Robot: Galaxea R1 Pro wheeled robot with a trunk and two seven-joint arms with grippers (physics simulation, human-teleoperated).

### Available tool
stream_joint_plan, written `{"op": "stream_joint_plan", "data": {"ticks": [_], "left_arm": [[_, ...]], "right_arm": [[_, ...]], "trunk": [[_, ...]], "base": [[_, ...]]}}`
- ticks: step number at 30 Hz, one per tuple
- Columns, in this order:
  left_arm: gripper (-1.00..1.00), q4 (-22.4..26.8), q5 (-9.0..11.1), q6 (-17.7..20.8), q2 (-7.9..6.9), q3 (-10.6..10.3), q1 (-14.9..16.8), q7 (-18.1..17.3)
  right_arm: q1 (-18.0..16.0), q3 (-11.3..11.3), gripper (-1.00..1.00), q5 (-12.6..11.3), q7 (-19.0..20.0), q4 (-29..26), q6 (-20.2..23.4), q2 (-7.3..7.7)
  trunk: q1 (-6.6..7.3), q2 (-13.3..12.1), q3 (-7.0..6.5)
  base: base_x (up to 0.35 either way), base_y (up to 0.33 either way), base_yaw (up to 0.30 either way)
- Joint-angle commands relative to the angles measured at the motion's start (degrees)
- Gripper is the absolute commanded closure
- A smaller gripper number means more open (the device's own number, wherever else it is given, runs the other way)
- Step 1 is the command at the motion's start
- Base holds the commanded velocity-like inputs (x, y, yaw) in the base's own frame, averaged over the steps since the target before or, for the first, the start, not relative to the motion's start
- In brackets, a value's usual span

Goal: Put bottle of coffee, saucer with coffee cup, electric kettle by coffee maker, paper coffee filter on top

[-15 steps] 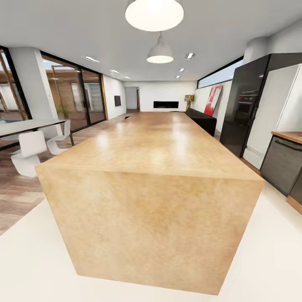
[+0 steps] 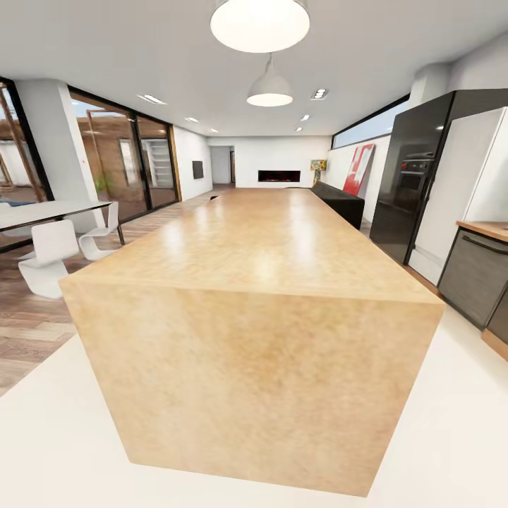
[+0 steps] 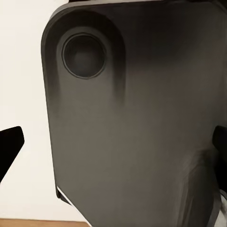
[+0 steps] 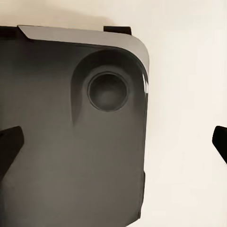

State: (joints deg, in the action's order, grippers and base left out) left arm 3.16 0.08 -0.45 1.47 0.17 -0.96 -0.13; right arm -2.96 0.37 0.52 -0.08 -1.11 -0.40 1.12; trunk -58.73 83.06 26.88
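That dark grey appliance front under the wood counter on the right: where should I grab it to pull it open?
Likely the dark bar handle across the top of the appliance front. It runs horizontally, so come straight at the front, fingers above and below it.

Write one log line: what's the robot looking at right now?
phase: standing still | ahead: island | far right: countertop corner over grey cabinets | left gripper: open, holding nothing | right gripper: open, holding nothing
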Motion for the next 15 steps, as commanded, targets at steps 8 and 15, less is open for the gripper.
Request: {"op": "stream_joint_plan", "data": {"ticks": [8,15], "left_arm": [[-1.00,1.05,-0.20,-1.00,-1.09,-0.05,-0.01,0.17],[-1.00,21.03,-0.39,-1.58,-3.47,-0.13,-0.01,0.14]], "right_arm": [[0.89,-0.47,-1.00,-0.73,-0.01,-0.91,-1.26,1.53],[0.95,-0.76,-1.00,-0.93,-0.07,-16.49,-7.42,2.66]], "trunk": [[0.00,0.02,0.05],[0.00,0.02,0.05]], "base": [[0.000,0.000,0.000],[0.000,0.000,0.000]]}}
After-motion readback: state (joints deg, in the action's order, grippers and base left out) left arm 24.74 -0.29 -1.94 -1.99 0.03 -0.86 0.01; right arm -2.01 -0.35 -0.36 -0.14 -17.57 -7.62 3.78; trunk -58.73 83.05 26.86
